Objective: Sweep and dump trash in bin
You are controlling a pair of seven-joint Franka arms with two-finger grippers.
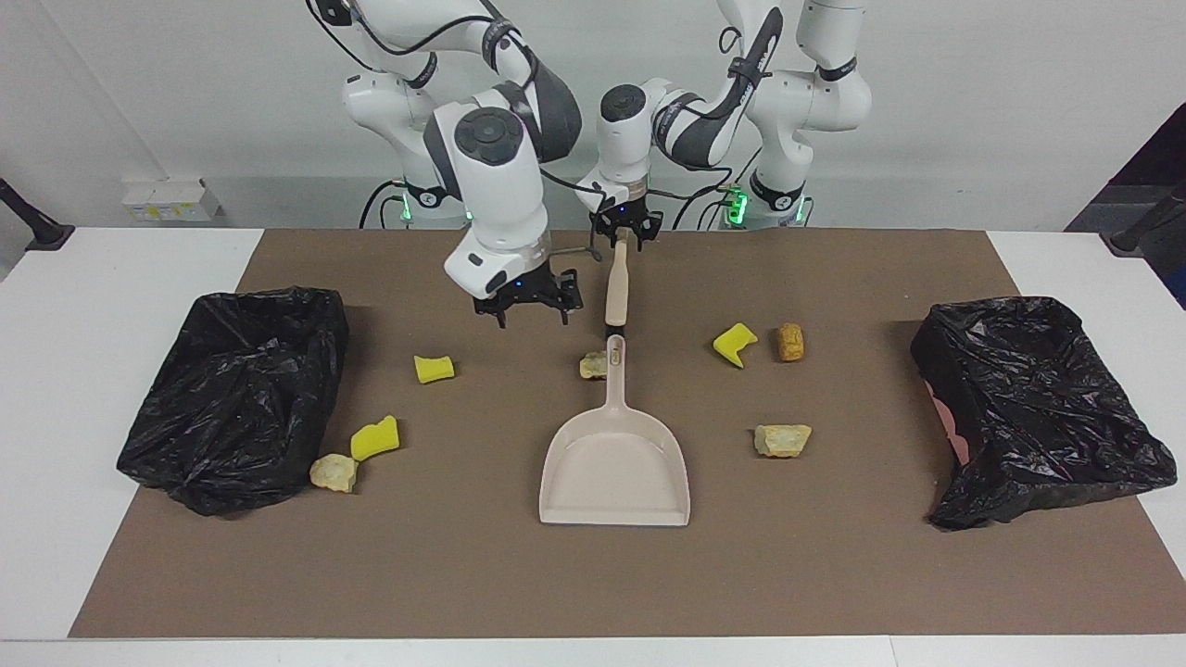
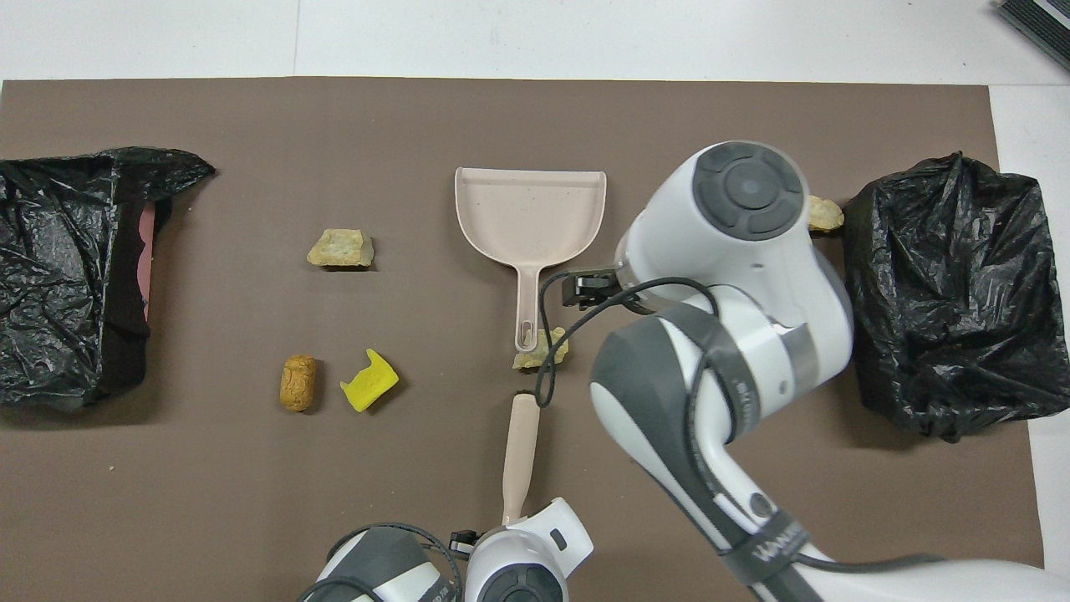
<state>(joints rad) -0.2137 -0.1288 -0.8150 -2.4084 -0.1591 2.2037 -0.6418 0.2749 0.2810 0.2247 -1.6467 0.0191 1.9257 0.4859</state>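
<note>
The beige-handled brush lies on the brown mat, nearer to the robots than the beige dustpan. My left gripper is closing on the handle's end nearest the robots. My right gripper hangs open and empty over the mat beside the brush. Trash lies scattered: yellow scraps and tan chunks. A black-bagged bin stands at the right arm's end. In the overhead view my right arm hides two yellow scraps.
A second black-bagged bin stands at the left arm's end. One tan chunk touches the tip of the dustpan's handle. The mat is bare farther from the robots than the dustpan; white table borders it.
</note>
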